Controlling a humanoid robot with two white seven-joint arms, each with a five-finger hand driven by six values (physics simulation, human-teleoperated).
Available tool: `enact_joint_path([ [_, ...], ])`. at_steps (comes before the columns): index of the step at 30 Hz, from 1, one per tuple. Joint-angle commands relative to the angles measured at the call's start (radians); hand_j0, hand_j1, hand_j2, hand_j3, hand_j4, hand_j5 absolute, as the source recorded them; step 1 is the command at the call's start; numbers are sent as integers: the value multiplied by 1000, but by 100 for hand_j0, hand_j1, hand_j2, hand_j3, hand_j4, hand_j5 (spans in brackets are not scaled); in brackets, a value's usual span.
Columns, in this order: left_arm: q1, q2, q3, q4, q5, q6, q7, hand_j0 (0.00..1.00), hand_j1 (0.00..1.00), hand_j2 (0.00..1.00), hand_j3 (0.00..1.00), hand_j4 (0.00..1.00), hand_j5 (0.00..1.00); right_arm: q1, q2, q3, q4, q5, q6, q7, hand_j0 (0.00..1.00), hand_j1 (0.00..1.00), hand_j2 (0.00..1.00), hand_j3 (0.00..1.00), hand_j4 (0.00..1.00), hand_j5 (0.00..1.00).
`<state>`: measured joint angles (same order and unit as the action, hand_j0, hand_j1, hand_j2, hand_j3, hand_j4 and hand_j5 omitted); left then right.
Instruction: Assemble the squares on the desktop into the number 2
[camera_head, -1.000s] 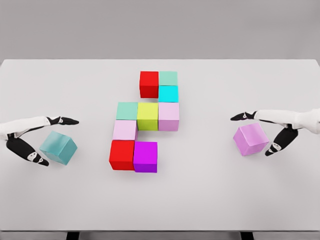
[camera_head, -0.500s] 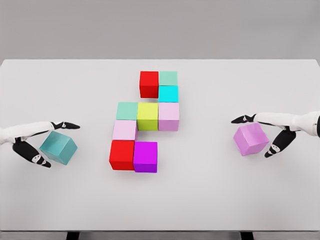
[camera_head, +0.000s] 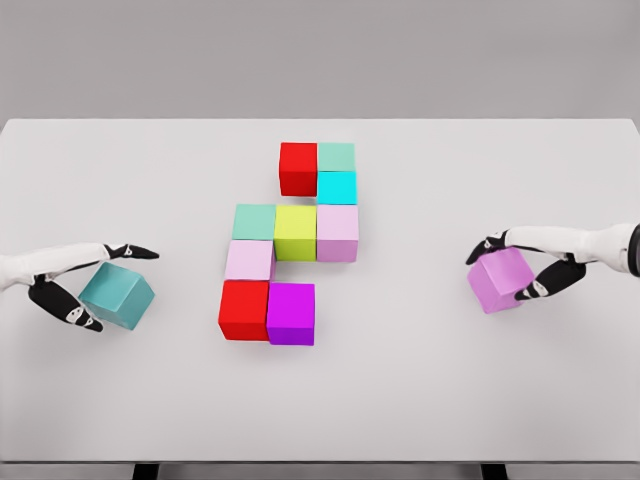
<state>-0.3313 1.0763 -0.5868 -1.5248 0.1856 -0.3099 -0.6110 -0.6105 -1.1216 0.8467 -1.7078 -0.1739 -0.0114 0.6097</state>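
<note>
Two hands at two loose cubes, one on each side of a half-built figure on the white table (camera_head: 420, 400).

The right hand (camera_head: 520, 265) closes its fingers on the violet cube (camera_head: 500, 280), forefinger at the far top edge and thumb against the near right side. The left hand (camera_head: 75, 280) brackets the teal cube (camera_head: 117, 296) with fingers spread wide; contact cannot be told. Between them, well apart from both, nine cubes sit packed together: red (camera_head: 298, 168), mint (camera_head: 337, 156), cyan (camera_head: 337, 187), then mint (camera_head: 254, 221), yellow-green (camera_head: 296, 232), pale pink (camera_head: 337, 232), then pale pink (camera_head: 249, 260), red (camera_head: 244, 309) and magenta (camera_head: 291, 313).
</note>
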Motion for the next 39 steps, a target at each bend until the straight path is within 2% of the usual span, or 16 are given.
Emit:
enact_joint_path([
  [1, 0, -4, -1, 5, -14, -3, 0, 98, 98, 98, 98, 98, 98, 0, 0, 0, -1, -1, 1, 1, 60, 60, 60, 60, 60, 60],
  [3, 0, -4, -10, 6, -31, -3, 0, 97, 97, 97, 97, 97, 97, -2, 0, -6, -1, -1, 1, 1, 57, 57, 57, 57, 57, 57],
  [5, 2, -4, -11, 5, -29, -3, 0, 88, 88, 88, 88, 88, 88, -3, 0, -12, 0, 7, 1, 1, 54, 54, 54, 54, 54, 54],
  [9, 2, -3, -18, 5, -21, -3, 0, 67, 67, 67, 67, 67, 67, -15, 0, -14, -3, 24, -2, 1, 54, 54, 54, 54, 54, 54],
  [11, 2, -1, -18, 5, -17, -3, 0, 61, 61, 61, 61, 61, 61, -26, 2, -14, -7, 31, -15, 1, 55, 55, 55, 55, 55, 55],
  [14, 2, -1, -18, 5, -17, -3, 0, 57, 57, 57, 57, 57, 57, -28, 13, -15, -9, 68, -28, 1, 57, 57, 57, 57, 57, 57],
  [19, 0, -1, -15, -1, -12, 2, 0, 48, 48, 48, 48, 48, 48, -44, 28, -15, -9, 70, -159, 1, 59, 59, 59, 59, 59, 59],
  [22, -2, -1, -7, -5, -11, 6, 0, 39, 39, 39, 39, 39, 39, -61, 43, -14, -12, 70, -274, 1, 59, 59, 59, 59, 59, 59],
  [26, -34, -4, -4, -9, -11, 11, 0, 28, 28, 28, 28, 28, 28, -67, 57, -12, -27, 74, -395, 1, 59, 59, 59, 59, 59, 59],
  [30, -90, -30, -1, -8, -11, 20, 0, 24, 24, 24, 24, 24, 24, -67, 85, -8, -46, 77, -476, 1, 59, 59, 59, 59, 59, 59],
  [32, -110, -36, -1, -8, -9, 61, 0, 23, 23, 23, 23, 23, 23, -69, 98, -6, -46, 82, -481, 1, 59, 59, 59, 59, 59, 59],
  [37, -173, -137, -1, 11, -20, 153, 0, 23, 23, 23, 23, 23, 23, -89, 161, 3, -46, 103, -489, 1, 60, 60, 60, 60, 60, 60],
  [39, -202, -170, -1, 41, -25, 180, 0, 23, 23, 23, 23, 23, 23, -91, 180, 12, -46, 128, -489, 1, 60, 60, 60, 60, 60, 60],
])
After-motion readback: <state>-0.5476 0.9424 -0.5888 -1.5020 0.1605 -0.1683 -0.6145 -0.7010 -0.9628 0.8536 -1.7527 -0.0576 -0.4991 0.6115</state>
